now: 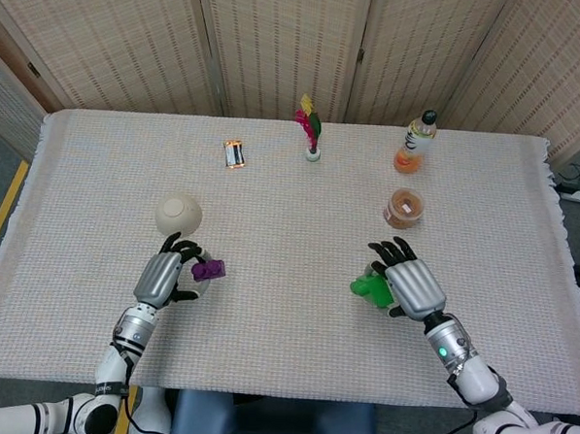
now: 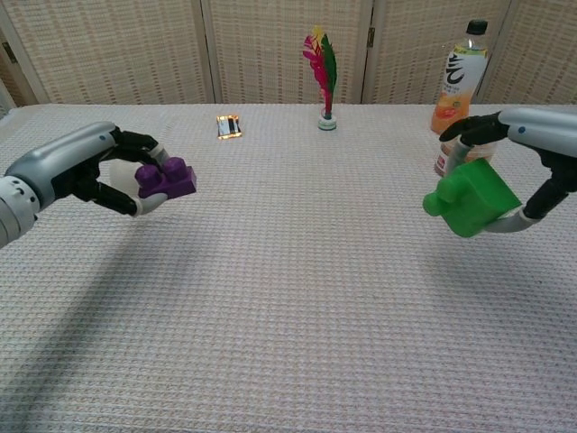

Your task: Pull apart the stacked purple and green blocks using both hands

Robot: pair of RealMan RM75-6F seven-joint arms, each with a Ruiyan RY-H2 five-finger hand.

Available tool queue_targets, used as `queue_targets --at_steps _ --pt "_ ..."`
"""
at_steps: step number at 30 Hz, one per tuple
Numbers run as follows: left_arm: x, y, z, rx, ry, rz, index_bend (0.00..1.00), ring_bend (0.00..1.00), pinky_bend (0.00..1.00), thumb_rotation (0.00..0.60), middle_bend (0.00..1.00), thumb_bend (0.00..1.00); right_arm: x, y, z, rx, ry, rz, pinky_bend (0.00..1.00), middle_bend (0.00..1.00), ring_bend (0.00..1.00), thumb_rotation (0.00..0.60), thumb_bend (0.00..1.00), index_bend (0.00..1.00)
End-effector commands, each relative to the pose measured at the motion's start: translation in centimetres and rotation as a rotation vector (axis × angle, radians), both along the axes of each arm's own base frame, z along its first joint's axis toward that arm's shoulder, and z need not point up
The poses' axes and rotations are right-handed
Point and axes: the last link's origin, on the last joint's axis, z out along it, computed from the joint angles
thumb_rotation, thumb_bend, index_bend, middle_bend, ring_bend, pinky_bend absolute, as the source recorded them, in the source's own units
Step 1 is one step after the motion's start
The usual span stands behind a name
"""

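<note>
Now, left fingers point(image 2: 149, 200): clamped on the purple block point(image 2: 166, 179), dark fingertips curled over its top and a pale thumb under it.
Right fingers point(image 2: 464, 127): clamped on the green block point(image 2: 472, 199), dark fingertips over the upper edge, a pale thumb beneath.
Left hand point(image 1: 162, 277): low at the left of the surface point(image 1: 285, 304), back of the hand up in the head view, the block poking out toward the middle.
Right hand point(image 1: 410, 285): at the right, back of the hand up in the head view, green showing at its left edge.
Purple block: in the left hand, off the cloth, studs upward, nearly level.
Green block: in the right hand, off the cloth, tilted with its studs pointing left in the chest view.
Blocks to each other: well apart, one on each side of the surface, not joined.
Bowl point(image 1: 178, 214): pale, upside down, just beyond the left hand.
Jar point(image 1: 403, 207): short, with orange contents, beyond the right hand; partly hidden behind it in the chest view.
Bottle point(image 2: 457, 78): orange drink, dark cap, upright at the far right.
Shuttlecock point(image 2: 323, 74): pink and green feathers, upright at the far middle.
Small pack point(image 1: 235, 154): orange and dark, flat, far left of the shuttlecock; what it is cannot be told.
Backdrop: woven screen panels point(image 1: 280, 41) behind the surface.
</note>
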Motion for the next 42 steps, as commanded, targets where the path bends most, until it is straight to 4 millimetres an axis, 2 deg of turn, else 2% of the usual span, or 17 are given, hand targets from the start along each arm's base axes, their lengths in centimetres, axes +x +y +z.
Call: queue_targets --at_steps 1,4,11,14,17,18,20,21,22,24,26,32,35,38,42 --pt "-1.6 -0.4 -2.0 -0.062 -0.053 -0.002 0.75 0.22 0.0 0.6 0.7 0.66 -1.6 0.7 -0.4 -0.002 0.059 -0.034 0.01 0.14 0.09 0.6 0.24 0.79" --pt "-2.4 -0.2 -2.7 -0.077 -0.072 0.007 0.75 0.22 0.0 0.6 0.7 0.66 -2.4 0.8 -1.2 0.001 0.074 -0.049 0.01 0.14 0.09 0.6 0.24 0.79" --pt "-3.0 0.4 -3.6 -0.078 -0.088 0.015 0.75 0.22 0.0 0.6 0.7 0.66 -2.9 0.6 -2.5 0.017 0.08 -0.06 0.01 0.12 0.08 0.6 0.24 0.77" --pt "-3.0 0.4 -4.1 -0.093 -0.111 -0.006 0.68 0.19 0.0 0.6 0.66 0.66 -2.8 0.5 -2.6 0.021 0.068 -0.062 0.01 0.11 0.07 0.6 0.24 0.7" --pt "-3.3 0.5 -4.1 -0.115 -0.069 -0.054 0.48 0.06 0.0 0.6 0.45 0.61 -2.6 0.5 -2.3 0.032 0.046 -0.06 0.0 0.02 0.03 0.6 0.24 0.4" --pt "-3.3 0.5 -4.2 -0.12 -0.057 -0.063 0.39 0.02 0.0 0.6 0.36 0.56 -2.7 0.5 -2.2 0.042 0.041 -0.064 0.0 0.0 0.01 0.6 0.24 0.28" --pt "-3.4 0.7 -4.3 -0.127 -0.042 -0.068 0.28 0.0 0.0 0.6 0.24 0.47 -2.6 0.5 -1.9 0.058 0.035 -0.072 0.0 0.0 0.0 0.6 0.24 0.1" --pt "-3.4 0.7 -4.4 -0.129 -0.038 -0.067 0.24 0.0 0.0 0.6 0.18 0.43 -2.7 0.5 -1.8 0.064 0.034 -0.075 0.0 0.0 0.0 0.6 0.24 0.03" --pt "-3.4 0.8 -4.4 -0.125 -0.032 -0.067 0.21 0.0 0.0 0.6 0.15 0.4 -2.7 0.5 -1.7 0.07 0.031 -0.079 0.0 0.0 0.0 0.6 0.24 0.01" --pt "-3.4 0.9 -4.4 -0.114 -0.03 -0.067 0.15 0.0 0.0 0.6 0.08 0.35 -2.6 0.5 -1.5 0.079 0.025 -0.083 0.0 0.0 0.0 0.6 0.24 0.0" --pt "-3.3 1.0 -4.3 -0.11 -0.024 -0.069 0.13 0.0 0.0 0.6 0.05 0.33 -2.5 0.4 -1.3 0.084 0.022 -0.083 0.0 0.0 0.0 0.6 0.24 0.0" --pt "-3.0 1.2 -3.1 -0.088 -0.015 -0.086 0.11 0.0 0.0 0.6 0.03 0.31 -1.8 0.6 0.4 0.073 -0.03 -0.061 0.0 0.0 0.0 0.6 0.24 0.0" --pt "-2.6 0.9 -1.2 -0.061 0.01 -0.134 0.11 0.0 0.0 0.6 0.03 0.31 -1.4 1.1 2.4 0.045 -0.071 -0.048 0.0 0.0 0.0 0.6 0.24 0.0" --pt "-2.4 0.0 1.5 -0.022 0.058 -0.203 0.11 0.0 0.0 0.6 0.02 0.31 -1.6 2.3 4.7 -0.009 -0.079 -0.031 0.0 0.0 0.0 0.6 0.24 0.0" --pt "-3.5 -2.6 5.6 0.041 0.163 -0.28 0.11 0.0 0.0 0.6 0.02 0.31 -3.2 5.1 6.9 -0.154 -0.035 -0.021 0.0 0.0 0.0 0.6 0.24 0.0"
